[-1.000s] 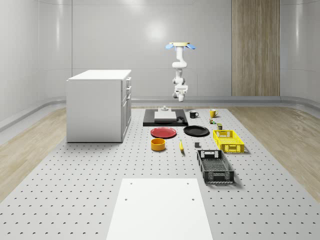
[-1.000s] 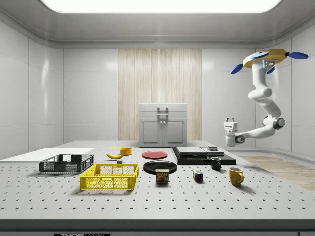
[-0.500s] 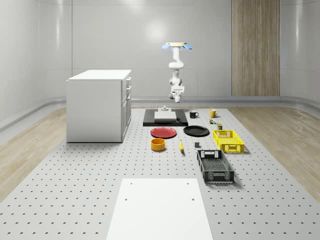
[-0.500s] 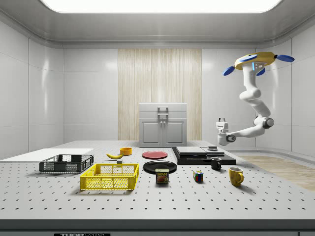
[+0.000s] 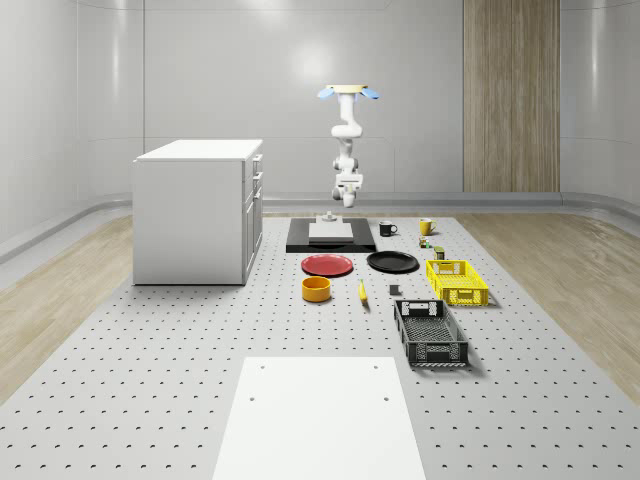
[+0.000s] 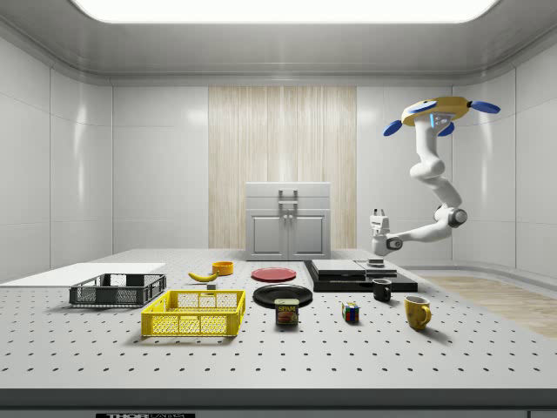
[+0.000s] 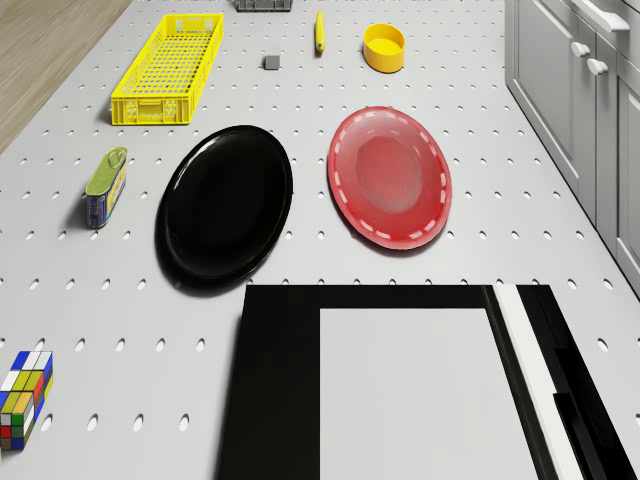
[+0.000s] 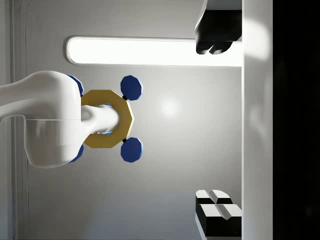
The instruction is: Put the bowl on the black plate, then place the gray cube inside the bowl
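The yellow bowl (image 5: 317, 289) (image 6: 223, 267) (image 7: 384, 47) stands on the table beside the red plate. The black plate (image 5: 392, 262) (image 6: 283, 294) (image 7: 225, 203) lies bare to the whole-scene view's right of it. The small gray cube (image 5: 394, 291) (image 7: 271, 62) sits between the banana and the yellow basket. My drone (image 5: 348, 92) (image 6: 432, 109) hovers high over the table's far end. My gripper (image 5: 346, 186) (image 6: 379, 212) (image 8: 217, 122) hangs above the black slab, points upward, is open and holds nothing, far from bowl, plate and cube.
A red plate (image 5: 328, 265) (image 7: 390, 178), a banana (image 5: 362, 291), a yellow basket (image 5: 457, 281) and a black basket (image 5: 430, 333) lie on the table. A black slab (image 5: 330, 235) with a white block, two mugs, a can (image 7: 105, 187) and a colour cube (image 7: 24, 398) sit farther back. A white cabinet (image 5: 198, 210) stands at the whole-scene view's left.
The drone with its arm has shifted toward the whole-scene view's left and the side view's left, bringing the gripper over the black slab. The table's objects have not moved.
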{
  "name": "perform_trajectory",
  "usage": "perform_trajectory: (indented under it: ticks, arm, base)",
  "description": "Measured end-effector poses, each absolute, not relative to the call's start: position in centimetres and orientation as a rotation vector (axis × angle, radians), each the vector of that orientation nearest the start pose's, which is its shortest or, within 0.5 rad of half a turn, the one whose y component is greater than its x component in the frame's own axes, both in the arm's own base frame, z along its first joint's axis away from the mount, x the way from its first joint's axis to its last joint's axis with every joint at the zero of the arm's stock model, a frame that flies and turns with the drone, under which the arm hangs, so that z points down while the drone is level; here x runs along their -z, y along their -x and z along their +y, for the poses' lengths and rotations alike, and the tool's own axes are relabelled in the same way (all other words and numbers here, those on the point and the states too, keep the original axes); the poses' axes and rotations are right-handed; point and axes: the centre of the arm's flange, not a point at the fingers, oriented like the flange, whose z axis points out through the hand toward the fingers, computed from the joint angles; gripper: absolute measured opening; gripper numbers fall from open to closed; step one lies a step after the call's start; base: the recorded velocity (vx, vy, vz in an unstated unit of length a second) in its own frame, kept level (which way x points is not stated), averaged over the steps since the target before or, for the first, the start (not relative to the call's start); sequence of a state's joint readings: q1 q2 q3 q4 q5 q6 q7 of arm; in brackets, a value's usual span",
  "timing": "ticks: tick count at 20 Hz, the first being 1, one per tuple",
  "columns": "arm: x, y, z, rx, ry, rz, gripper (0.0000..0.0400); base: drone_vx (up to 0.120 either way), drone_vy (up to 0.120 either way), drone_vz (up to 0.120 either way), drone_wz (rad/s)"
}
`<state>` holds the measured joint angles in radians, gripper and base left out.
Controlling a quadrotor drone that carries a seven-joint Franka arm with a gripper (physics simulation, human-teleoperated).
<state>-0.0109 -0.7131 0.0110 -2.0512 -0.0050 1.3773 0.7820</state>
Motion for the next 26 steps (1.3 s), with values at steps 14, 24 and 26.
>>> perform_trajectory:
  ticks: [14,24,26]
  arm:
    - [-69.0,-30.1,1.3,0.155,2.992,1.241,0.0400]
    - [-66.9,-30.1,6.3,0.598,3.416,1.422,0.0400]
    - [-65.1,-30.2,7.9,0.842,3.581,1.494,0.0400]
  base:
    - [0.120,-0.020,0.000,0.000]
    - [0.120,0.000,0.000,0.000]
    - [0.120,0.000,-0.120,0.000]
